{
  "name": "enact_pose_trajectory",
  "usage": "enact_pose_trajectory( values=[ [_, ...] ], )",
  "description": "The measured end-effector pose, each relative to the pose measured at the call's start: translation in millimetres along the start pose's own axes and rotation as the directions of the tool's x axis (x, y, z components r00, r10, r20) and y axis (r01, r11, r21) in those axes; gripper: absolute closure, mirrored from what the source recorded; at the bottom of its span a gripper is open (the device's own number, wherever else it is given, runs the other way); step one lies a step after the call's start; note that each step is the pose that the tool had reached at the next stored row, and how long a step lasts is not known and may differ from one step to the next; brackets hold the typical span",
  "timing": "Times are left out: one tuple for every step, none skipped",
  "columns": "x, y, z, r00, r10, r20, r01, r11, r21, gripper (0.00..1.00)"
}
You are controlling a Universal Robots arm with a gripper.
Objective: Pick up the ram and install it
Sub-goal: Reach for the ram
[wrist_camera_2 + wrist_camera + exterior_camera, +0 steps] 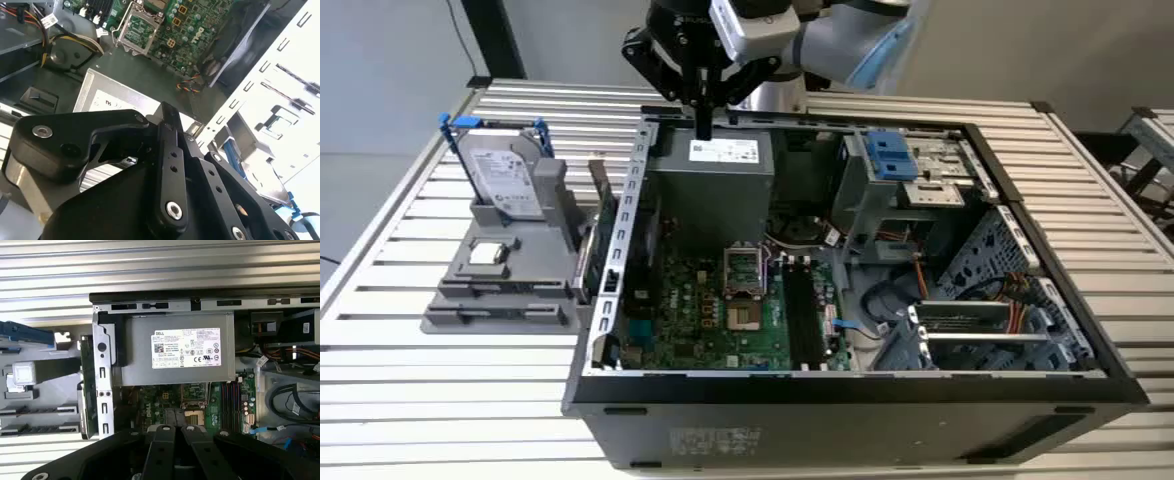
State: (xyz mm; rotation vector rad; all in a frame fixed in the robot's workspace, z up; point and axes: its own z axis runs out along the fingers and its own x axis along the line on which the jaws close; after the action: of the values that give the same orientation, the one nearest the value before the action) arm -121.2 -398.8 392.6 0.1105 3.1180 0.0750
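Claw (pixel 704 118) closed, empty, over open case (pixel 854 388). Ram (pixel 602 205) on edge beside its wall: likely light, stiff, fragile; best pinched across flat faces mid-length.

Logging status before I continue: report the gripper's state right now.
Gripper: jaws closed, holding nothing, hovering above the grey power supply.
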Motion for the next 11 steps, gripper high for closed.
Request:
enact_pose_trajectory(
  values=[
    [0.0, 0.0, 0.0, 1.0000, 0.000, 0.0000, 0.000, 1.0000, -0.0001, 1.00],
    [0.0, 0.0, 0.0, 1.0000, 0.000, 0.0000, 0.000, 1.0000, 0.0000, 1.00],
    [0.0, 0.0, 0.0, 1.0000, 0.000, 0.0000, 0.000, 1.0000, -0.0003, 1.00],
    [0.0, 0.0, 0.0, 1.0000, 0.000, 0.0000, 0.000, 1.0000, -0.0003, 1.00],
    [0.0, 0.0, 0.0, 1.0000, 0.000, 0.0000, 0.000, 1.0000, -0.0003, 1.00],
    [0.0, 0.0, 0.0, 1.0000, 0.000, 0.0000, 0.000, 1.0000, -0.0004, 1.00],
    [0.0, 0.0, 0.0, 1.0000, 0.000, 0.0000, 0.000, 1.0000, -0.0004, 1.00],
    [0.0, 0.0, 0.0, 1.0000, 0.000, 0.0000, 0.000, 1.0000, -0.0004, 1.00],
    [0.0, 0.0, 0.0, 1.0000, 0.000, 0.0000, 0.000, 1.0000, -0.0004, 1.00],
    [0.0, 0.0, 0.0, 1.0000, 0.000, 0.0000, 0.000, 1.0000, -0.0003, 1.00],
    [0.0, 0.1, 0.0, 1.0000, 0.000, -0.0001, 0.000, 1.0000, -0.0003, 1.00]
  ],
)
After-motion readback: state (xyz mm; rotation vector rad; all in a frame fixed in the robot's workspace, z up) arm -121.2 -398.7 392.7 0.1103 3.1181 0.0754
